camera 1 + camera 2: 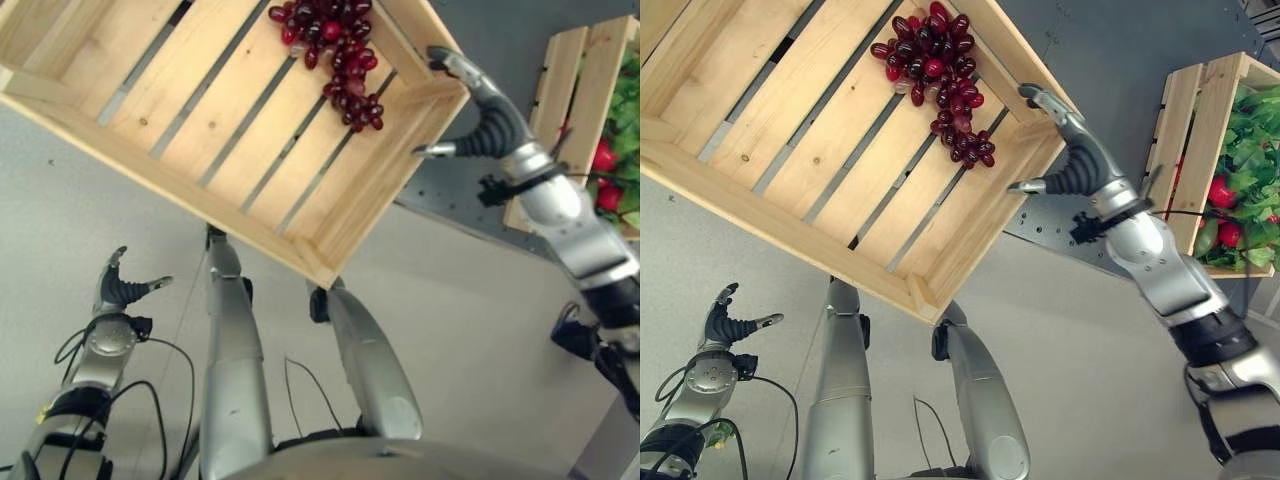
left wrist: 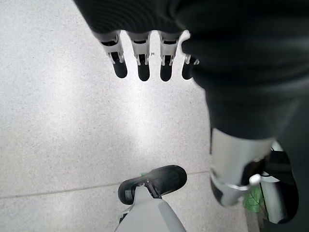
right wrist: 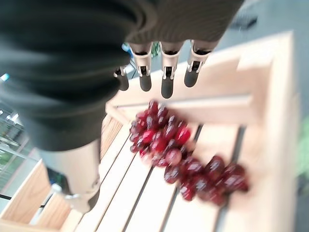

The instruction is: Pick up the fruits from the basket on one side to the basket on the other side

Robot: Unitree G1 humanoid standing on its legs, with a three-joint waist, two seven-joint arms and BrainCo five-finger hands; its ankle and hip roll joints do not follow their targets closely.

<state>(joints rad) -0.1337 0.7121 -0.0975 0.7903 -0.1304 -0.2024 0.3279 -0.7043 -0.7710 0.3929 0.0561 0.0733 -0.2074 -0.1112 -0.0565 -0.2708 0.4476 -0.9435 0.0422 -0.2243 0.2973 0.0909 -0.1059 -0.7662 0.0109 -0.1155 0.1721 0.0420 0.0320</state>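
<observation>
Slatted pale-wood crate point(image 1: 215, 120); glossy dark-red grape bunch point(image 1: 940, 85) lies inside, just beyond right hand point(image 1: 1070, 150), fingers spread, empty. Left hand point(image 1: 120, 288) relaxed open above speckled grey floor point(image 2: 58, 130).

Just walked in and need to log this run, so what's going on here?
The robot is moving fruit between two wooden crates. A bunch of red grapes lies in the near crate, with the right hand open at that crate's corner beside it, holding nothing. The left hand hangs open and empty above the floor. The far crate on the right holds leafy greens and red fruit.
</observation>
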